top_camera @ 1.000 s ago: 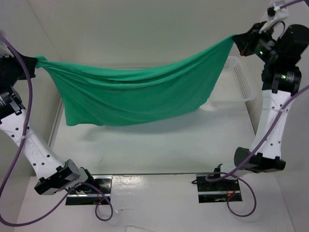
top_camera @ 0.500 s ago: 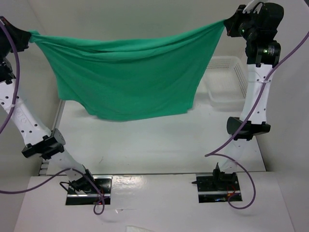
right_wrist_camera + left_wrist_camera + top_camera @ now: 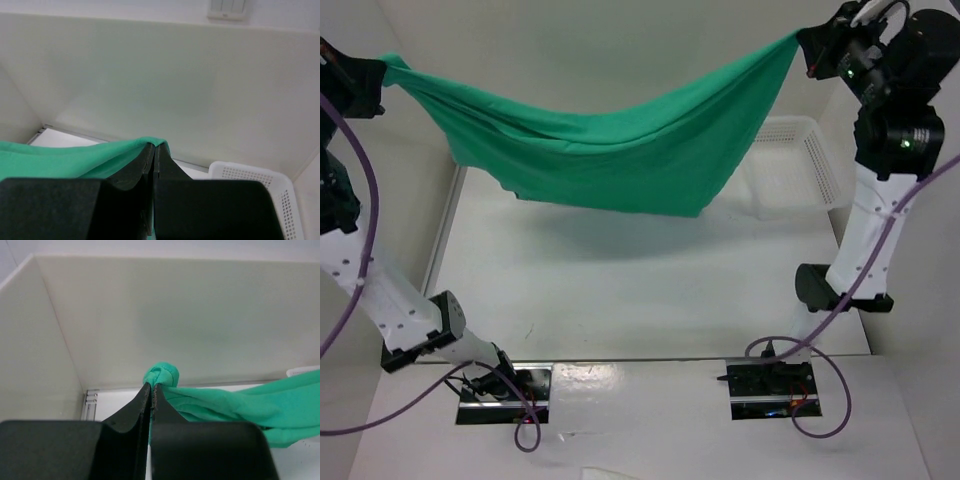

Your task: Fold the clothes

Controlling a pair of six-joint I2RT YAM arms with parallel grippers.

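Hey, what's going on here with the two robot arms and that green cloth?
The left gripper and the right gripper are each shut on one end of a thin emerald-green T-shirt, holding it up between them. Its middle sags above the white table, apparently not touching it. A white plastic mesh basket sits at the table's far right. Nothing is folded yet.

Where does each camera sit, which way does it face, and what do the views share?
Top external: above and behind the arm bases, looking down at the table; both arms show, left gripper and right gripper holding the green T-shirt aloft.
Left wrist: on the left arm, facing the back wall; its shut fingers pinch a bunched shirt corner.
Right wrist: on the right arm, facing the back wall; its shut fingers pinch the shirt, white basket lower right.
Shared: all three show the T-shirt.
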